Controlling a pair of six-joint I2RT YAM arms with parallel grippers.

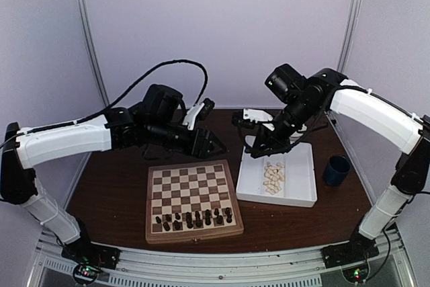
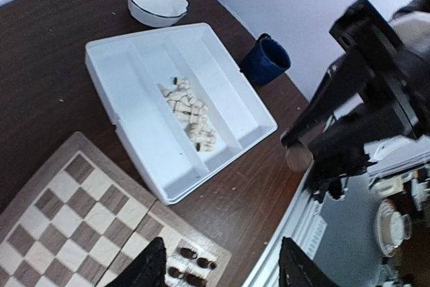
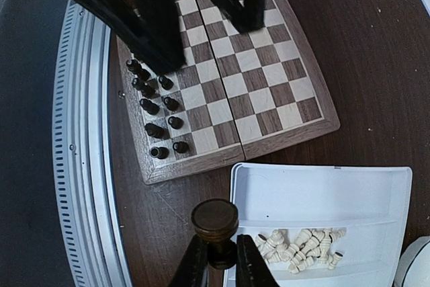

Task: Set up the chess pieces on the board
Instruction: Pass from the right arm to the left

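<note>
Top external view: dark brown table [image 1: 114,193], pale lilac walls [image 1: 222,18], a metal rail [image 1: 222,263] along the near edge. The board [image 1: 191,189] lies centre, dark chess pieces [image 1: 195,218] on its near rows; cream pieces [image 1: 273,176] lie in a white tray [image 1: 306,183] just right. The left gripper [image 2: 222,270] hangs spread, empty, beyond the board; the right gripper [image 3: 215,257] pinches one dark piece [image 3: 215,218] over the tray's left edge.

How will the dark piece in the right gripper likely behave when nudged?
Probably rigid and light: the dark piece looks like small turned wood. Its smooth round body may twist between the fingers of the right gripper. On the board, its wide base should steady it, though a nudge could tip and roll it.
</note>
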